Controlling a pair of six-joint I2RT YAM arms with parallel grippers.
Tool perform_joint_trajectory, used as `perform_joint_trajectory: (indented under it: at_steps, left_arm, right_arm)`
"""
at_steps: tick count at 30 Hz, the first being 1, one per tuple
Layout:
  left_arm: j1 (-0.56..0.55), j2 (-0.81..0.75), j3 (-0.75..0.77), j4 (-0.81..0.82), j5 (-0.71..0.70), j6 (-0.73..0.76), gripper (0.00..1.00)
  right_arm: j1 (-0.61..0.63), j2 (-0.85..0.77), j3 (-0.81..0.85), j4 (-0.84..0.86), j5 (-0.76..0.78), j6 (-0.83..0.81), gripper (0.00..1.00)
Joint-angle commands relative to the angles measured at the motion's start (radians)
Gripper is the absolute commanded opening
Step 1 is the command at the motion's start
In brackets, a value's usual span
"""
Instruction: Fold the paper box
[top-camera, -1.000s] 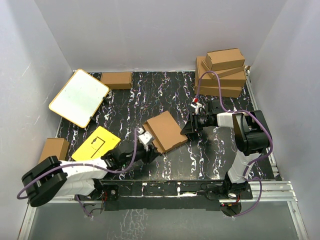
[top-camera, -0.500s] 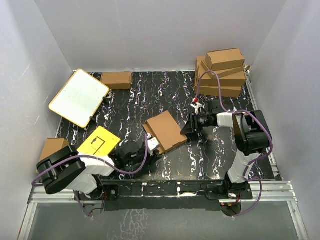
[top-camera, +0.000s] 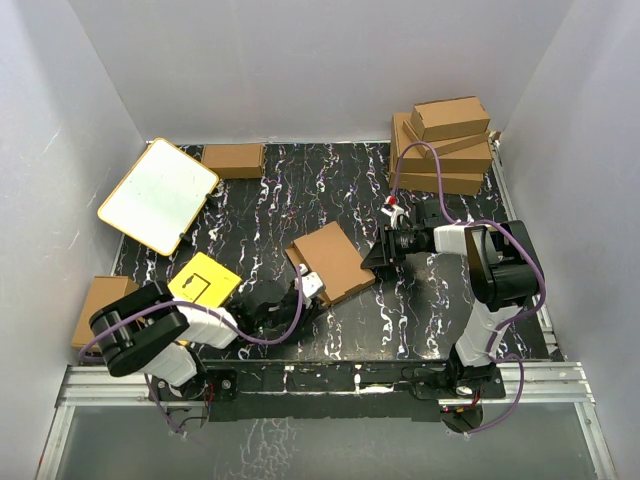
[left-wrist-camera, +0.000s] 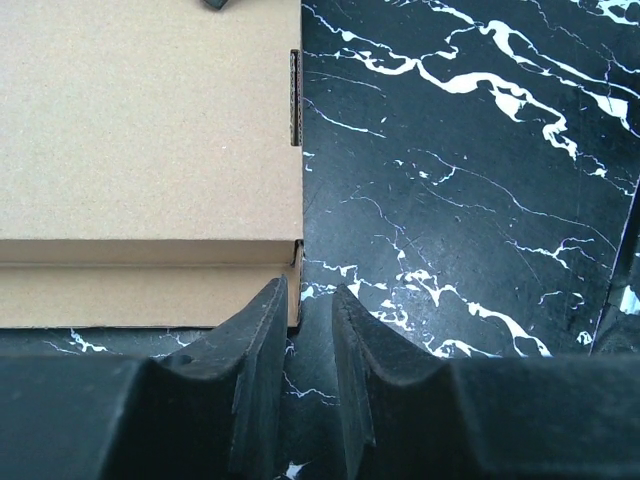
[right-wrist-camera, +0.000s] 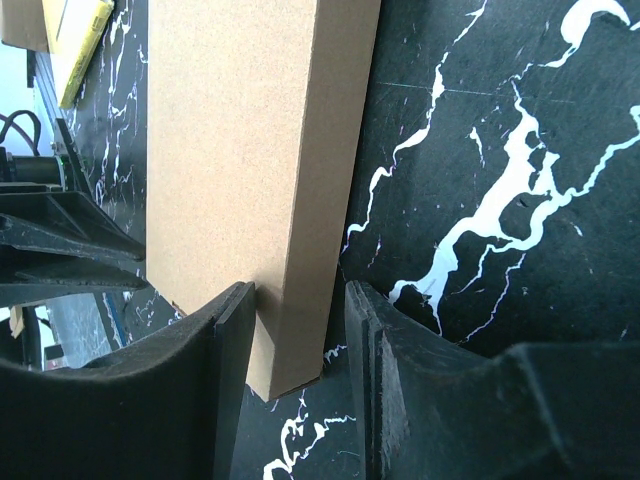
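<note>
Centrally on the black marbled bench (top-camera: 300, 190) lies the paper box (top-camera: 330, 260), a thin brown mailer turned at an angle. Right claw (top-camera: 376, 258), entering from the right of the frame, is part open around the box's right edge, the thin side wall filling the space between its fingers. Left claw (top-camera: 307, 289) sits at the box's lower-left corner, fingers narrowly parted with only bench between them. Upper right: a stack of brown boxes (top-camera: 445, 140). Left: a white board (top-camera: 158, 195) and a yellow card (top-camera: 203, 282).
</note>
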Motion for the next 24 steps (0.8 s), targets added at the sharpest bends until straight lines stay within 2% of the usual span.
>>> perform_joint_trajectory:
  at_steps: [1, 6, 15, 20, 24]
  left_arm:
    - [0.004, 0.002, 0.033, 0.017, -0.004, -0.002, 0.23]
    - [0.002, 0.025, 0.044, 0.014, 0.006, -0.005, 0.22]
    - [0.003, 0.04, 0.058, -0.005, -0.005, -0.009, 0.13]
    - [0.003, 0.038, 0.068, -0.023, -0.012, -0.016, 0.04]
    - [0.003, 0.042, 0.074, -0.033, -0.011, -0.019, 0.03]
  right_arm:
    - [0.004, 0.031, 0.012, -0.01, 0.081, -0.039, 0.47]
    - [0.004, 0.031, 0.012, -0.01, 0.08, -0.039, 0.47]
    - [0.005, 0.031, 0.01, -0.009, 0.08, -0.039, 0.47]
    - [0.005, 0.031, 0.011, -0.01, 0.079, -0.039, 0.46]
    - [0.004, 0.031, 0.011, -0.01, 0.079, -0.039, 0.46]
